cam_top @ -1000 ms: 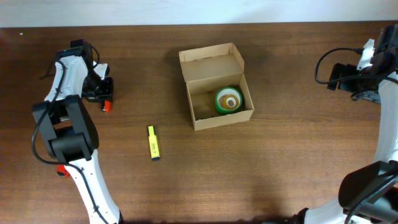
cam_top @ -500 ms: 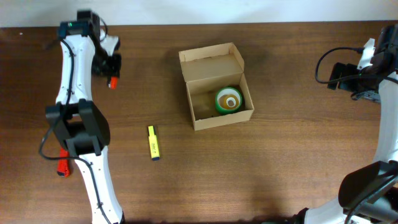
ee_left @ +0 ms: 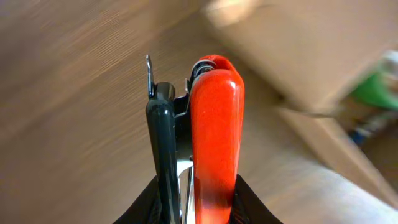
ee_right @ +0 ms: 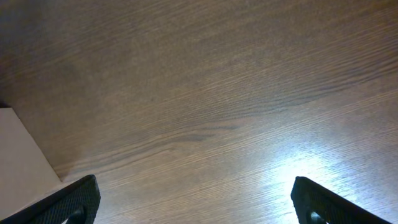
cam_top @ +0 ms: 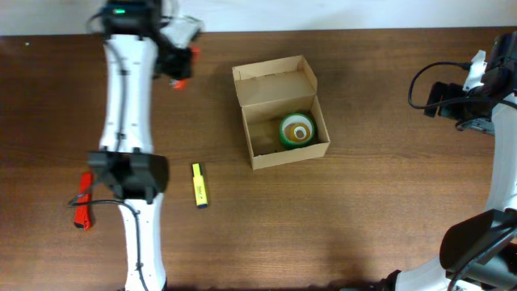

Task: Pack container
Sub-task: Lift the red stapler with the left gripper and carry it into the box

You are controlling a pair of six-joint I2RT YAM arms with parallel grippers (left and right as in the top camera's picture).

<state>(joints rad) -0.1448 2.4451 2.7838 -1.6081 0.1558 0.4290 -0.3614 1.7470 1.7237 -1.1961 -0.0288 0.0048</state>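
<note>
The container point(cam_top: 287, 157), a tan cardboard box, stands open at the table's middle with its flap lid point(cam_top: 275, 81) folded back. A green tape roll point(cam_top: 297, 131) lies inside at the right. My left gripper point(cam_top: 179, 65) hangs above the table left of the lid, shut on a red and black tool point(cam_top: 184, 68), a small stapler by its look. In the left wrist view the tool point(ee_left: 214, 124) juts out between the jaws of the left gripper point(ee_left: 196, 205), and the container point(ee_left: 298, 56) is a blur at the upper right. My right gripper point(ee_right: 193, 202) is open over bare wood.
A yellow highlighter point(cam_top: 199, 185) lies on the table left of the box's front corner. A red-handled object point(cam_top: 82, 202) sits by the left arm's base. The right arm point(cam_top: 485, 89) stays at the far right edge.
The left arm has swung from the table's left side toward the back and to the right, carrying the red and black tool closer to the box. The right arm has not moved.
</note>
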